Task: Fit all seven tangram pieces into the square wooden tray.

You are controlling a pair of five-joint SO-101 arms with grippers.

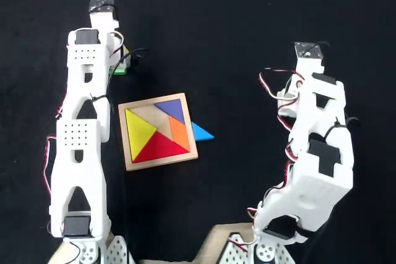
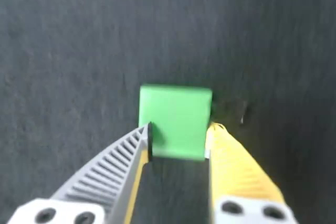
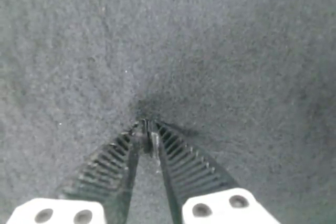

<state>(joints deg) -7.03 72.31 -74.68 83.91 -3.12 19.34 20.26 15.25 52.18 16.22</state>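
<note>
Your left jaws grip the small green square piece (image 2: pixel 175 121) by two opposite sides, at 11 o'clock from the square wooden tray (image 1: pixel 162 160) on the black bench (image 1: pixel 247 41). Your right jaws are pressed together, holding nothing. The blue triangle piece (image 1: pixel 201 132) lies against the tray's 3 o'clock edge.

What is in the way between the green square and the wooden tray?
Nothing I can see. The left gripper grips the green square, and just black cloth lies between it and the wooden tray.
</note>
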